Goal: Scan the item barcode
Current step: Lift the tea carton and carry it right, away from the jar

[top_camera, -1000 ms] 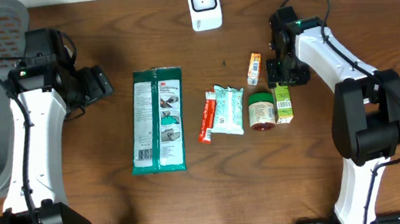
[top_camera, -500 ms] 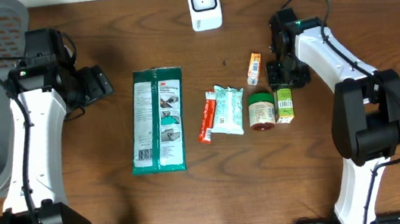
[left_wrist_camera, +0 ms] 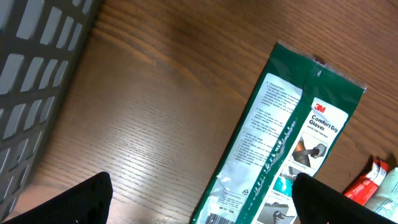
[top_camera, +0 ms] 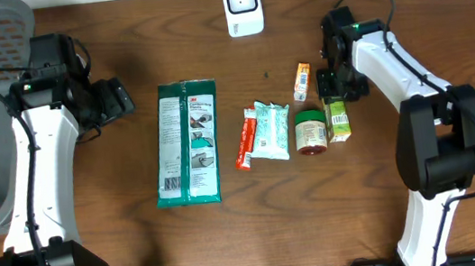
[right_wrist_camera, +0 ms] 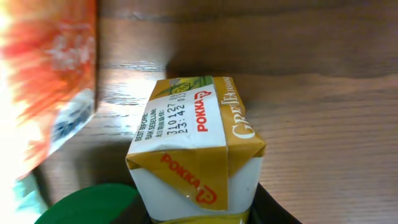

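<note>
The right gripper has closed on the Pokka carton, nudging it askew; the left gripper hangs open.

- orange packet: blurred, cut by left edge
- yellow-green Pokka drink carton: lower part cut off; right hand grip on it unclear
- green round lid: mostly out of frame
- long green plastic glove packet: bottom end cut off

The right gripper sits over the upper end of a green carton, right of centre on a wooden counter, beside a green-lidded jar. A white scanner stands at top centre.
</note>
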You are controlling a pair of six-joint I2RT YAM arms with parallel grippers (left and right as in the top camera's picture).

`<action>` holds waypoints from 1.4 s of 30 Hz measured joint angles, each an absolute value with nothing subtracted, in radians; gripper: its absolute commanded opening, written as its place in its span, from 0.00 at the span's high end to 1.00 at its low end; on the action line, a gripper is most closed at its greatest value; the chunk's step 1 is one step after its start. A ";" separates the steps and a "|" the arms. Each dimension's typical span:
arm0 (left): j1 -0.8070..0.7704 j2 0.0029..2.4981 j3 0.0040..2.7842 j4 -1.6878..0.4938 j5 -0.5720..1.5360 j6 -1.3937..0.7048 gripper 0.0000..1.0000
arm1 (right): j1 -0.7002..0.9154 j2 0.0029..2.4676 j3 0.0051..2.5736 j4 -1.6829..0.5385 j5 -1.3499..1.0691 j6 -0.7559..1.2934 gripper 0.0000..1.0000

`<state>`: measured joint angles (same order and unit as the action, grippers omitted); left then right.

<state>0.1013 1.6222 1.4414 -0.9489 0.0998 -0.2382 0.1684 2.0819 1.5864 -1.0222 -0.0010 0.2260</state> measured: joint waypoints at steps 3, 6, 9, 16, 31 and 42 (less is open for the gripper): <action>0.101 1.622 1.441 -0.949 0.100 -0.238 0.08 | 0.168 2.040 1.586 -1.023 0.001 0.226 0.75; 0.101 1.622 1.441 -0.949 0.100 -0.238 0.08 | 0.168 1.980 1.586 -1.024 0.012 0.226 0.77; 0.101 1.622 1.441 -0.949 0.100 -0.238 0.08 | 0.165 1.924 1.586 -1.027 0.020 0.226 0.76; 0.101 1.622 1.441 -0.949 0.100 -0.238 0.08 | 0.142 1.765 1.586 -1.067 0.025 0.226 0.77; 0.101 1.622 1.441 -0.949 0.100 -0.238 0.08 | 0.120 1.193 1.231 -0.768 0.113 0.269 0.81; 0.101 1.622 1.441 -0.949 0.100 -0.238 0.08 | 0.120 1.116 0.598 0.112 0.213 0.287 0.95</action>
